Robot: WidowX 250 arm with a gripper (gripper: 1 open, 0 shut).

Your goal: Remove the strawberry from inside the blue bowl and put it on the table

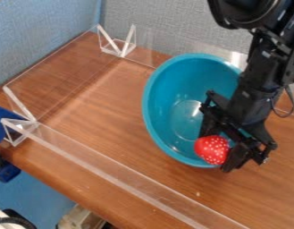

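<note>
While the bowl is still to be cleared of its fruit, the strawberry is seen at the near right part of the blue bowl, inside the rim, its red body turned to the camera and its leafy top not shown. Against it the black jaws are set, pinched on its side by all appearances, though the far finger is hidden and the contact is only partly shown. The gripping step is judged to be in hand, with the lift to come. For that, the fruit should be raised above the rim before being carried sideways, as the wall could be caught and the bowl dragged. A bare stretch of the table is offered to the left of the bowl in the view, where the strawberry could be lowered and released.
</note>
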